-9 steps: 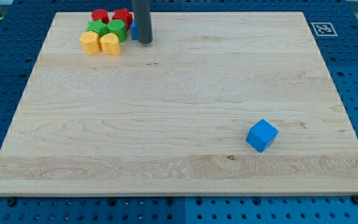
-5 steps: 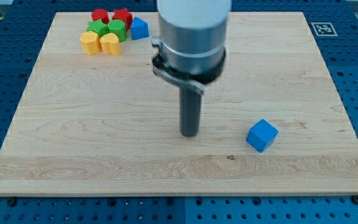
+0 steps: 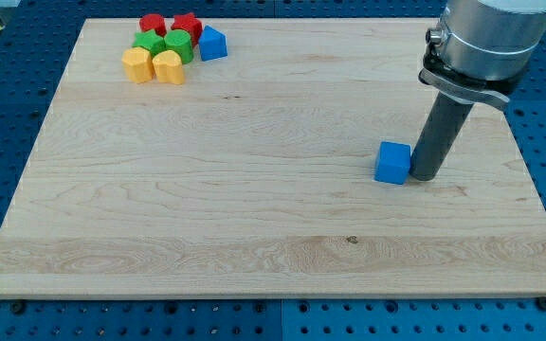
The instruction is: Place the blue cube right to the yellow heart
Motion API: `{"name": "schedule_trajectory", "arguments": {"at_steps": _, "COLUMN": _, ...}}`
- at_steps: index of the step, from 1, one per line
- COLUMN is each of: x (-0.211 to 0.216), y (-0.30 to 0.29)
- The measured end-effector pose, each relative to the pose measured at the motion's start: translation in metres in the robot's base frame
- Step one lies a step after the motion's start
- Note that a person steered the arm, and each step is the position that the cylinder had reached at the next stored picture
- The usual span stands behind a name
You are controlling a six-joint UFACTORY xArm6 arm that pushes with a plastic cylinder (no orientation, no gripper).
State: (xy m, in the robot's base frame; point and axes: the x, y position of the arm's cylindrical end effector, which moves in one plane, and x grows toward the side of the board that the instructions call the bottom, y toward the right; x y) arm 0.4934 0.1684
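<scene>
One blue cube [image 3: 393, 162] is sitting right of centre on the desk [image 3: 254, 189], w/ my tip [image 3: 422, 176] touching its right side. You're dealing w/ a plain rod, so no tool to spread or pinch. Yellow heart [image 3: 168, 67] is waiting in the cluster at the view's top left, beside a yellow block [image 3: 137, 65], w/ green, red and another blue block [image 3: 213, 44] just above. Most of the job is remaining: cube is sitting well apart from the heart and needs pushing left and up the desk.
</scene>
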Motion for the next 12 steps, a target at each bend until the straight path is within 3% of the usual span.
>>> {"name": "schedule_trajectory", "arguments": {"at_steps": 1, "x": 0.027, "y": 0.006}}
{"name": "schedule_trajectory", "arguments": {"at_steps": 2, "x": 0.014, "y": 0.005}}
{"name": "schedule_trajectory", "arguments": {"at_steps": 5, "x": -0.099, "y": -0.108}}
{"name": "schedule_trajectory", "arguments": {"at_steps": 7, "x": -0.081, "y": -0.052}}
{"name": "schedule_trajectory", "arguments": {"at_steps": 8, "x": -0.034, "y": -0.044}}
{"name": "schedule_trajectory", "arguments": {"at_steps": 9, "x": -0.026, "y": -0.072}}
{"name": "schedule_trajectory", "arguments": {"at_steps": 11, "x": -0.084, "y": -0.163}}
{"name": "schedule_trajectory", "arguments": {"at_steps": 12, "x": -0.074, "y": -0.164}}
